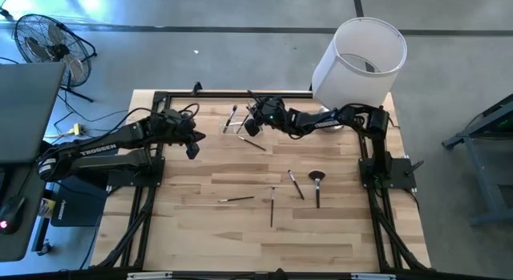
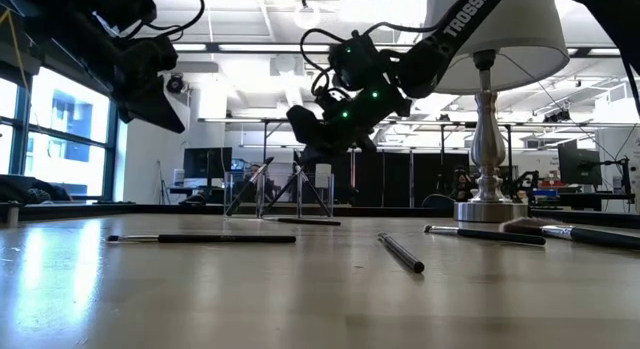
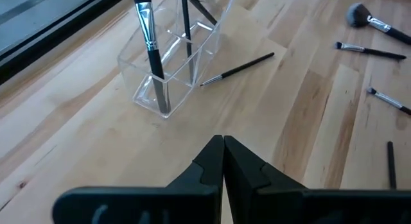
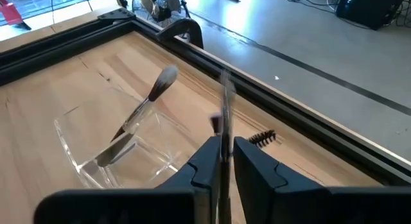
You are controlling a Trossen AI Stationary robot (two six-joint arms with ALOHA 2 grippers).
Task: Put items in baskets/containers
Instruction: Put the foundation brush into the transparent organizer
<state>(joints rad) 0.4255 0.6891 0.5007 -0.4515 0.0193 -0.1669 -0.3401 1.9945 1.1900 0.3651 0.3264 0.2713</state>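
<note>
A clear plastic holder (image 3: 174, 65) stands near the table's far edge (image 1: 237, 119) with a few brushes leaning in it, one pale-headed (image 4: 164, 79). My right gripper (image 4: 223, 152) hovers just right of and above the holder (image 2: 290, 194), shut on a slim brush (image 4: 225, 99). My left gripper (image 3: 223, 147) is shut and holds nothing; it hangs in the air left of the holder (image 1: 192, 145). Several more brushes lie flat on the table: one beside the holder (image 3: 237, 68), a fluffy brown-headed one (image 1: 317, 182), and others mid-table (image 1: 236, 200). My right gripper pinches a slim brush between its two fingers, which lie along the handle (image 4: 222, 131). The brush sticks out past the fingertips, lifted clear of the table, beside the holder. The fingers hide the rest of the handle.
A lamp with a big white shade (image 1: 358, 59) and a silver stem (image 2: 486, 154) stands at the far right corner. A black frame rail (image 4: 192, 47) runs along the far edge. A spiral-headed brush (image 4: 262, 138) leans in the holder. Bare wood lies toward the near edge.
</note>
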